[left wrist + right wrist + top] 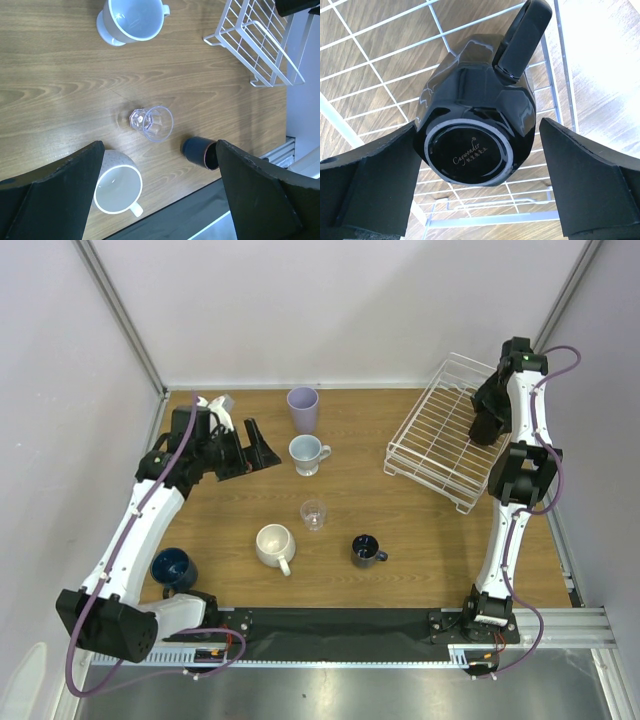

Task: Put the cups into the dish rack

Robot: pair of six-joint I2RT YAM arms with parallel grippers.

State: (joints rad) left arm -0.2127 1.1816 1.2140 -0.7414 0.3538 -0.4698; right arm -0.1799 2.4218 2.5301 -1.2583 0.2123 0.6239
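Observation:
The black mug (470, 95) rests upside down on the wires of the white dish rack (432, 440), its base facing my right wrist camera. My right gripper (477, 125) is open around it, with a gap showing at the right finger. On the table stand a lavender tumbler (303, 408), a pale blue mug (307, 453), a clear glass (314, 514), a cream mug (274, 545), a dark cup (366, 550) and a navy cup (174, 568). My left gripper (258, 450) hangs open and empty above the table's left side, left of the pale blue mug.
The rack (260, 45) sits tilted at the table's back right corner, close to the right wall. Grey walls close in the back and both sides. A black strip (330, 620) runs along the near edge between the arm bases. The navy cup stands beside the left arm's base.

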